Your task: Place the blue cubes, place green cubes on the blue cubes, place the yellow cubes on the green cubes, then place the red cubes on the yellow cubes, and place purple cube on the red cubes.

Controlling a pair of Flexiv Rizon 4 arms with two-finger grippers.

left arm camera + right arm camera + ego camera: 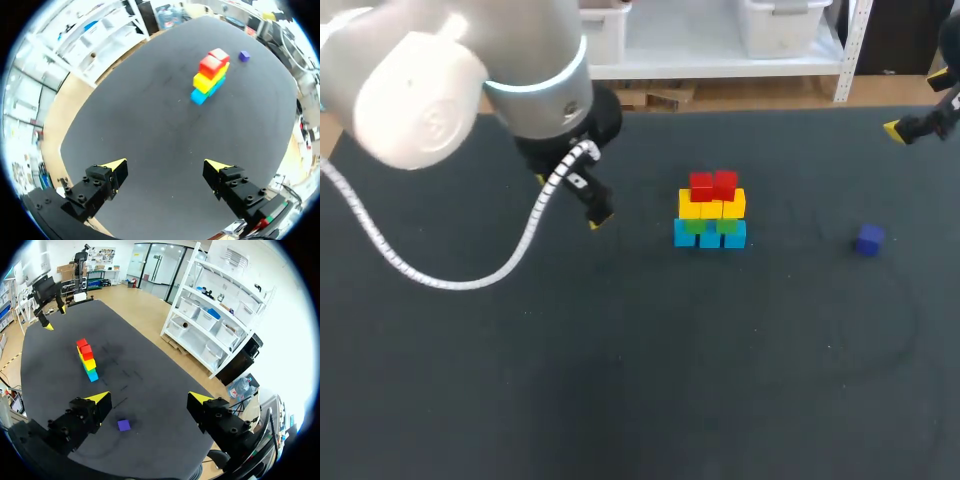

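The stack [710,210] is built through its red layer. Only the purple cube [869,239] is left to place; it lies alone on the table [620,380], apart from the stack on the right arm's side. The left gripper [166,167] and right gripper [150,399] both gape wide, empty.

No writing, number or sign can be read in any view. The faces of the stacked cubes [710,212] and of the purple cube [869,239] show plain colour only, and the dark table [620,380] bears no legible mark.
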